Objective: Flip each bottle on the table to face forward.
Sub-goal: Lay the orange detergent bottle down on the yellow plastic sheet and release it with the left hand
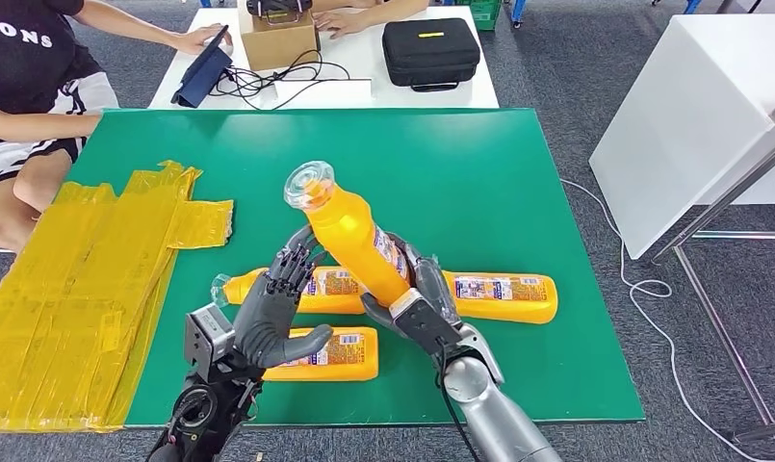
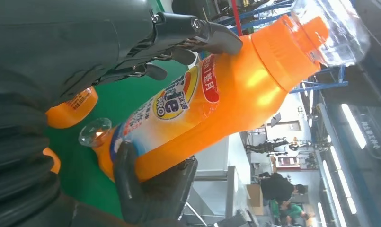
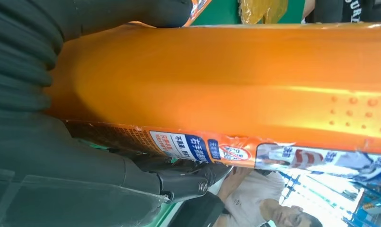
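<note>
Green table (image 1: 518, 173); right robot hand (image 1: 424, 310) grips raised bottle (image 1: 356, 234); left robot hand (image 1: 277, 313) spread beside; three bottles (image 1: 503, 296) lying.

Three views, one high and two close

The green worktop (image 1: 479, 173) is seen from above and forward by the head view; the lifted orange bottle (image 1: 359, 241) is shared, viewed very near from behind each hand by both turned wrist views.

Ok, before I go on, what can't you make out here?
- Lifted bottle, head view: base hidden inside right hand.
- Left hand, head view: contact with that bottle unclear; left wrist view suggests fingertips touch.
- Bottle behind, head view: middle partly hidden by left hand; label side uncertain.
- Right wrist view: cap cut off.
</note>
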